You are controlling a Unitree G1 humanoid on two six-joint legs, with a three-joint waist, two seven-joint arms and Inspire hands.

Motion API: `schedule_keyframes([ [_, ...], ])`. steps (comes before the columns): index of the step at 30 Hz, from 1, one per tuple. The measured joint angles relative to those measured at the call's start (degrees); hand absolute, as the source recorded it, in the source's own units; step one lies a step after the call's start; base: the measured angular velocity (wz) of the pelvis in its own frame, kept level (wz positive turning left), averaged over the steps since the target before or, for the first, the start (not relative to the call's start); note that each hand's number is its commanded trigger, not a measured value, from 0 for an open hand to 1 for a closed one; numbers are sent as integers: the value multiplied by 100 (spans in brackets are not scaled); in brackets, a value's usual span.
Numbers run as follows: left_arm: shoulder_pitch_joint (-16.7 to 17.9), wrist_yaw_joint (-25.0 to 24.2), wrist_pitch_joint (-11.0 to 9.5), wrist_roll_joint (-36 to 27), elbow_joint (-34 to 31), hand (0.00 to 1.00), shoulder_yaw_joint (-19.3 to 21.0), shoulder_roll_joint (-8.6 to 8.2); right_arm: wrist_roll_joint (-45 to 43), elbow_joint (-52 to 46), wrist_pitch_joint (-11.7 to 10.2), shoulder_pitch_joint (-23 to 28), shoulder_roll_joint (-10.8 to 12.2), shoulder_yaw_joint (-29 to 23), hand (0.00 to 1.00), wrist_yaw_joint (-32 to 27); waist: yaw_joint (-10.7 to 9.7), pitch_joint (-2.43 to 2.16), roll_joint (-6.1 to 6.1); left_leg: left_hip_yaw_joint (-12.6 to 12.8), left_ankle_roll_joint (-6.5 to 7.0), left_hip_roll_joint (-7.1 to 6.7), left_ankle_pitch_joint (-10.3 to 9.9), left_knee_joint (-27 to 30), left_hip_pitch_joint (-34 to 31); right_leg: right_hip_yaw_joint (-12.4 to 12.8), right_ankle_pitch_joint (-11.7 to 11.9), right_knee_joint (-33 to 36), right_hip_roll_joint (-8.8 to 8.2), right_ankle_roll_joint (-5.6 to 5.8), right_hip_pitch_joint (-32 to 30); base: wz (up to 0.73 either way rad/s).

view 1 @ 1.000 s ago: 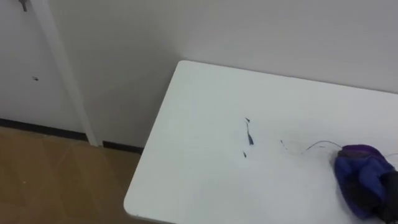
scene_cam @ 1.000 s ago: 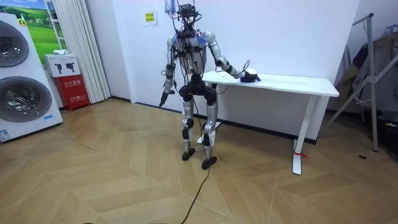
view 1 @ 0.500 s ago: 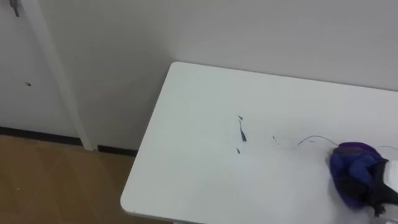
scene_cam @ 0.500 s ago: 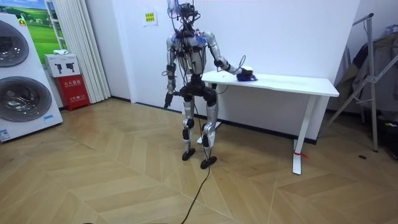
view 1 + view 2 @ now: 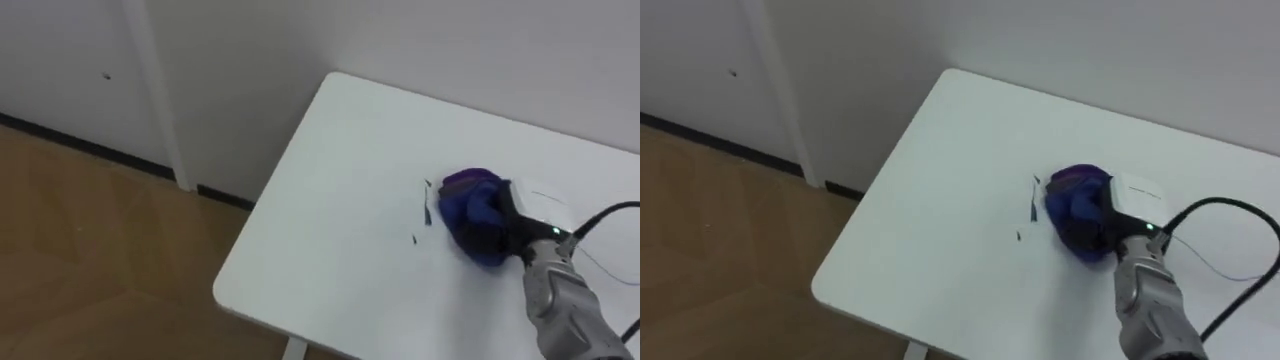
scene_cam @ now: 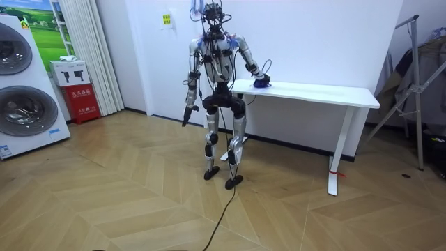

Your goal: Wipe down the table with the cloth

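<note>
A white table [image 5: 330, 190] stands against the wall, and I stand at its left end [image 6: 327, 90]. My right hand [image 5: 510, 232] is shut on a crumpled blue cloth [image 5: 468, 200] that rests on the tabletop. The cloth's left edge is just short of a short dark pen mark [image 5: 427, 210], and a smaller dark dot [image 5: 414, 239] lies just before it. In the right eye view the same cloth [image 5: 1075, 200] and right hand [image 5: 1110, 228] sit beside that pen mark [image 5: 1034, 205]. My left hand [image 6: 185, 118] hangs at my side, away from the table.
The table's left edge and near corner [image 5: 225, 295] drop to a wooden floor [image 5: 90, 250]. A thin faint line [image 5: 600, 265] runs on the tabletop right of my arm. A washing machine [image 6: 21, 90] and a red box [image 6: 82, 101] stand at the room view's left.
My right hand has slid the blue cloth left along the tabletop toward the dark mark. The head camera has shifted, and my body has turned slightly.
</note>
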Motion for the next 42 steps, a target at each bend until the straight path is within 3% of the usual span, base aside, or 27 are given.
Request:
schedule_keyframes([
  [1, 6, -1, -1, -1, 2, 0, 78, 6, 143, 227, -142, 20, 2, -65, 100, -139, -43, -13, 26, -25, 23, -17, -10, -8, 61, 27, -1, -4, -12, 1, 79, 21],
  [2, 17, -1, -5, -2, 32, 0, 93, 54, 209, 442, -272, 36, 2, -184, 100, -233, -122, -60, 37, -72, 47, -38, -18, 7, 71, 27, -3, -4, -30, 5, 125, 25],
  [4, 53, 0, -9, 3, 55, 0, 151, 130, 273, 643, -402, 146, 9, -432, 100, -402, -200, -121, 40, -134, 77, -70, -2, 2, 85, 32, -8, 2, -71, 13, 152, 22],
  [6, 122, 13, -20, 59, 59, 0, 335, 130, 305, 777, -508, 303, 10, -715, 100, -581, -297, -134, 56, -173, 119, -131, 6, -9, 151, 19, -29, -4, -127, 47, 225, 14],
  [7, 143, 19, -21, 159, 60, 0, 436, 131, 368, 923, -594, 439, 8, -938, 100, -745, -382, -175, 61, -212, 151, -159, -6, 7, 177, -2, -35, 9, -154, 58, 277, 22],
  [11, 254, 28, 4, 268, 61, 0, 741, 117, 844, 1218, -751, 971, -33, -1610, 100, -1195, -547, -191, 61, -310, 247, -250, -39, 13, 349, 49, -44, 22, -226, 78, 456, 11],
  [14, 254, 60, 48, 259, -40, 0, 757, 115, 1094, 1326, -794, 1254, -240, -1790, 100, -1274, -740, -205, 40, -434, 301, -300, -72, 131, 302, 48, -18, 41, -244, 121, 476, 18],
  [18, 258, 170, 46, 245, -51, 0, 747, 107, 1135, 1362, -771, 1369, -272, -2032, 100, -1279, -863, -217, 33, -442, 338, -334, -95, 168, 324, 53, 1, 29, -261, 153, 535, 0],
  [21, 194, 198, 47, 203, -47, 0, 613, 97, 1177, 1336, -528, 1150, -256, -1914, 100, -1190, -769, -215, 46, -368, 347, -326, -102, 167, 350, 78, 12, 19, -262, 171, 529, -20],
  [24, 104, 257, 43, 128, 17, 0, 253, 66, 1144, 1159, -28, 861, -187, -1696, 100, -1118, -569, -198, 84, -155, 338, -285, -107, 159, 339, 327, 12, 17, -243, 171, 420, -45],
  [26, 14, 249, 46, 20, 93, 0, 58, 60, 990, 828, 464, 543, -120, -1266, 100, -857, -382, -189, 93, 53, 297, -215, -103, 154, 231, 391, 13, 28, -207, 170, 259, -61],
  [27, -23, 247, 50, 20, 143, 0, 27, 51, 854, 671, 549, 473, -97, -1129, 100, -732, -344, -177, 102, 61, 282, -213, -93, 144, 210, 419, 13, 26, -196, 170, 209, -63],
  [29, -27, 237, 60, 20, 182, 0, -40, -21, 403, 102, 681, 41, 38, -421, 100, -211, -122, -28, 165, -12, 227, -217, -87, 145, 157, 479, 13, 18, -123, 145, 64, -60],
  [30, -47, 229, 61, 20, 183, 0, -62, -22, 342, -22, 709, -69, 76, -243, 100, -94, -114, -23, 167, -68, 221, -215, -84, 155, 99, 467, 20, 20, -102, 122, 5, -13],
  [31, -85, 193, 66, 21, 179, 0, -126, -18, 230, -253, 695, -257, 120, 66, 100, 168, -109, 12, 158, -177, 197, -225, -68, 178, -22, 415, 28, 22, -69, 100, -79, 28],
  [32, -132, 127, 66, -6, 124, 0, -195, -34, 239, -373, 621, -439, 157, 164, 100, 362, -102, 75, 156, -256, 130, -228, -8, 174, -88, 348, 20, 20, -56, 79, -117, 37],
  [33, -143, 110, 60, -30, 92, 0, -216, -44, 252, -350, 561, -548, 156, 212, 100, 430, -75, 80, 147, -284, 116, -230, 10, 167, -111, 341, 6, 18, -52, 53, -132, 43],
  [37, 144, 19, 64, -38, -15, 0, -203, 12, 586, 43, 308, -792, 79, 232, 100, 490, 62, 50, 103, -460, 121, -236, 108, 79, -167, 186, -49, -3, -41, -3, -143, 35],
  [39, 290, 1, 91, -37, -8, 0, -91, 27, 896, 208, -15, -623, 44, -76, 100, 418, -80, 35, 74, -447, 122, -222, 109, 101, -161, 116, -49, -5, -35, -3, -73, 49],
  [40, 361, -20, 88, -13, 9, 0, 46, 27, 1019, 464, -227, -518, 17, -329, 100, 372, -229, 3, 48, -433, 122, -222, 109, 103, -142, -20, -49, -2, -53, -3, -41, 69],
  [42, 389, -35, 77, 12, 6, 0, 294, 45, 1244, 746, -401, -316, -26, -800, 100, 267, -389, -34, 43, -311, 128, -205, 113, 98, -123, -110, -58, 0, -87, 11, 61, 65],
])
